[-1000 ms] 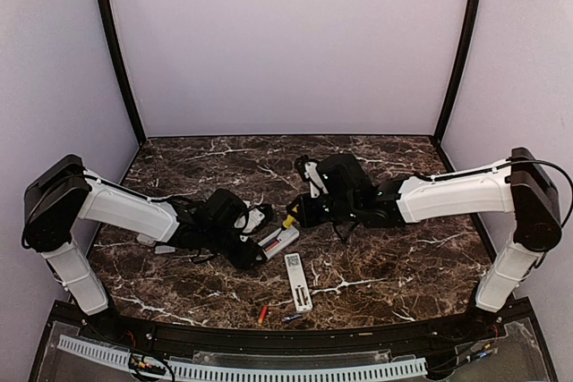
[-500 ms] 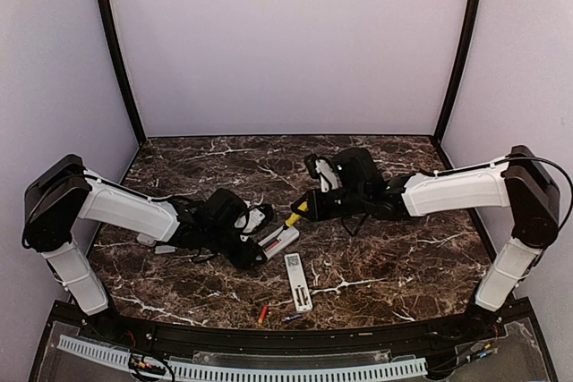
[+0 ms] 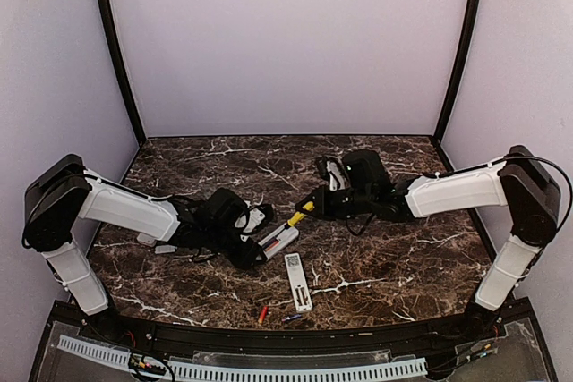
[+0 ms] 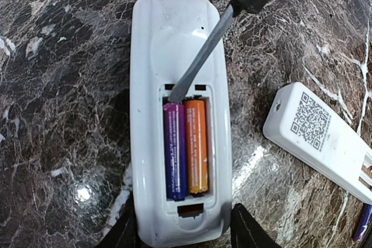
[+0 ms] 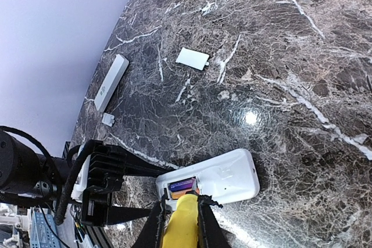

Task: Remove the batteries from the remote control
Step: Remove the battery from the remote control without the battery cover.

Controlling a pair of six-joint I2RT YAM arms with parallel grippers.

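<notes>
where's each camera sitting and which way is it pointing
top external: above and behind the robot, facing down and forward over the table; the left arm and right arm show.
left wrist: on the left arm, looking down into the open remote holding two batteries; the left pincer grips the remote's near end.
right wrist: on the right arm, looking down along the screwdriver toward the remote; the right pincer clamps its handle.
shared: both wrist views show the remote, batteries and screwdriver.

QR code on second remote
</notes>
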